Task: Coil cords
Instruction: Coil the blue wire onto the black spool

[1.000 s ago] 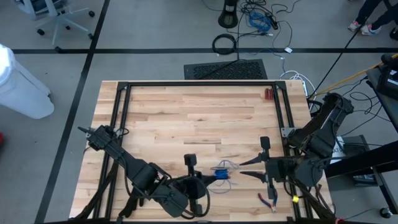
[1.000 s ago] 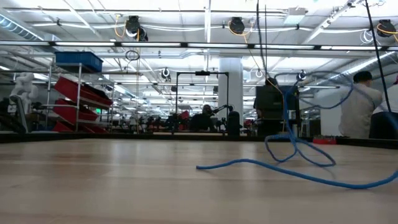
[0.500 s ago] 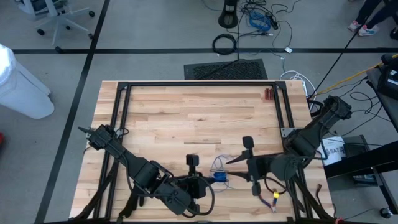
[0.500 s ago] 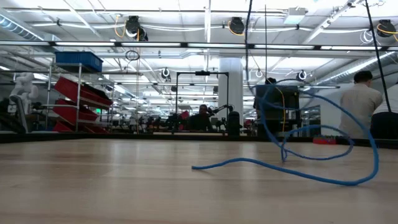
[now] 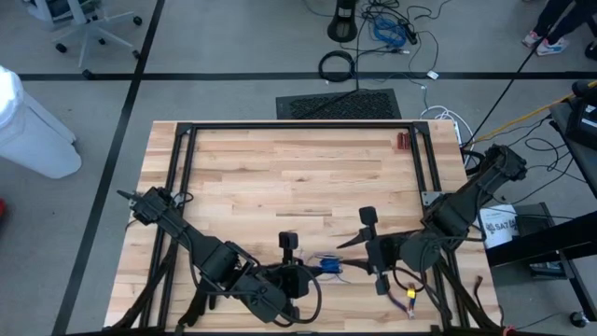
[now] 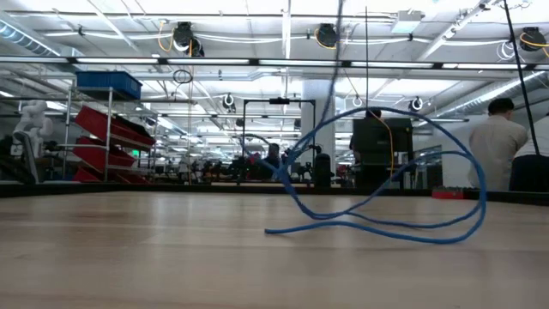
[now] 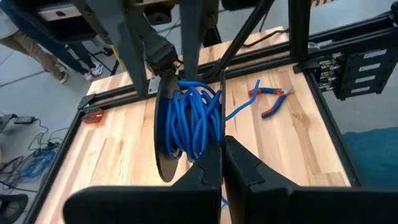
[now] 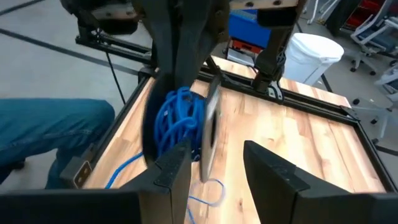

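Nearest the robot, at the front edge of the tabletop (image 5: 280, 177), the left tool (image 7: 222, 163) has its fingers pressed together on a bundle of wound blue cord (image 7: 189, 118), with what looks like a dark round disc (image 7: 163, 134) against the turns. In the high view the same bundle (image 5: 329, 265) sits just ahead of the left tool (image 5: 297, 277), lifted clear of the wood, most likely so that fresh turns can be laid on without dragging.

Just beyond it, the right tool (image 5: 369, 250) faces the bundle with its fingers spread and nothing between them; the right wrist view shows the cord (image 8: 180, 118) directly ahead of that tool (image 8: 216, 168). I judge it is placed to catch the slack and feed the next loop, though whether it touches the cord is hard to tell at this angle.

Further out, the low view shows the free end (image 6: 377, 189) arching in a wide loop above the wood, with part of it resting on the surface, so a good deal remains to be wound.

Red-handled pliers (image 7: 268, 99) lie to the right of both tools, apart from the work.
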